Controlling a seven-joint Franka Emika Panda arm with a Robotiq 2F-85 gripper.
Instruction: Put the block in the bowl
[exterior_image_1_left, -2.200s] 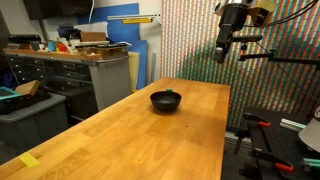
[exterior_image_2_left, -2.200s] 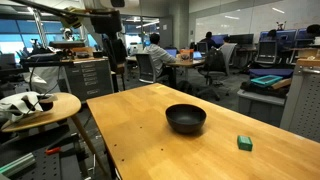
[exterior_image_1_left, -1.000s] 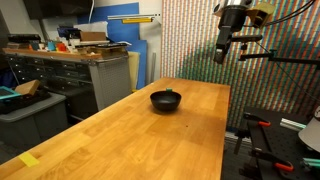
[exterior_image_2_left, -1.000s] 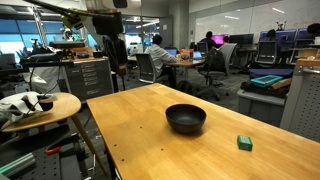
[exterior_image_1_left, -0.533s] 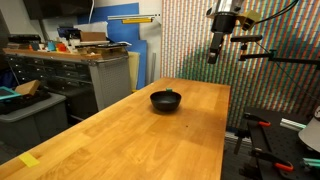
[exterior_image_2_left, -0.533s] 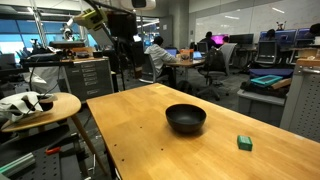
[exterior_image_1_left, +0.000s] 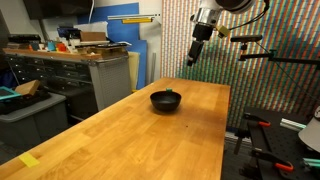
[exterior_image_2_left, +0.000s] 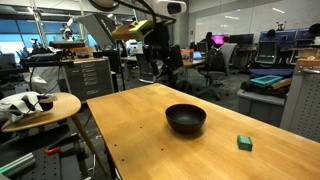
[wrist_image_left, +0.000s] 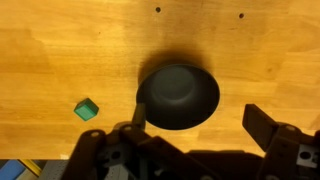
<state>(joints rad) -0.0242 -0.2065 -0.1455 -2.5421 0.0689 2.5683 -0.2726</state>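
Observation:
The black bowl (exterior_image_1_left: 166, 99) sits on the wooden table and also shows in an exterior view (exterior_image_2_left: 186, 118). A small green block (exterior_image_2_left: 244, 143) lies on the table apart from the bowl, near an edge. In the wrist view the bowl (wrist_image_left: 178, 95) is in the middle and the block (wrist_image_left: 87, 110) is to its left. My gripper (exterior_image_1_left: 193, 56) hangs high above the table, open and empty. It shows in an exterior view (exterior_image_2_left: 163, 68), and in the wrist view (wrist_image_left: 200, 125) its fingers frame the bowl's lower edge.
The wooden table (exterior_image_1_left: 150, 135) has a strip of yellow tape (exterior_image_1_left: 30, 160) near one corner. A round side table (exterior_image_2_left: 40, 105) with objects stands beside it. Drawer cabinets (exterior_image_1_left: 60, 75) and office desks stand beyond the table.
The arm has swung in from beyond the table's edge to over the table, closer to the bowl. The bowl and the block have not moved.

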